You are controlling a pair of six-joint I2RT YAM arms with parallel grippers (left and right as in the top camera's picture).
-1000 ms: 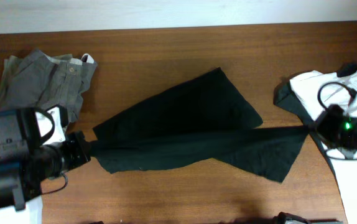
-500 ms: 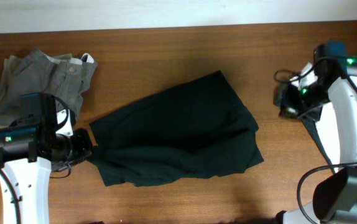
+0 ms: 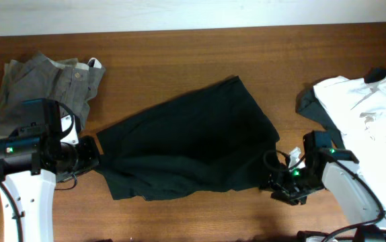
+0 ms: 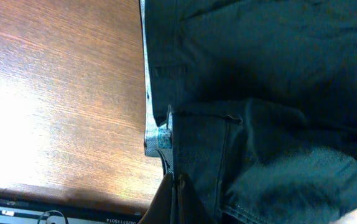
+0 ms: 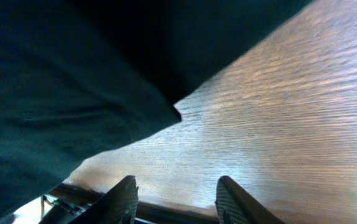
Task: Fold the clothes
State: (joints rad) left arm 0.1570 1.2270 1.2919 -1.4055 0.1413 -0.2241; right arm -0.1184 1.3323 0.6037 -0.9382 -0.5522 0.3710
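grainy wood table (image 3: 179, 54), rumpled dark cloth (image 3: 193, 141) tight in left pincer (image 3: 93, 159), right pincer (image 5: 177, 188) agape

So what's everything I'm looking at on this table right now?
dark trousers: one, dark green, spread across the table's middle.
grey trousers: one, grey, bunched at the far left.
white garment: one, white, crumpled at the right edge.
dark cloth: one, dark grey, peeking out beside the white garment.
table: one, brown wood.
left gripper: one, black, shut on the dark trousers' left edge.
right gripper: one, black, open, by the dark trousers' lower right corner, holding nothing.
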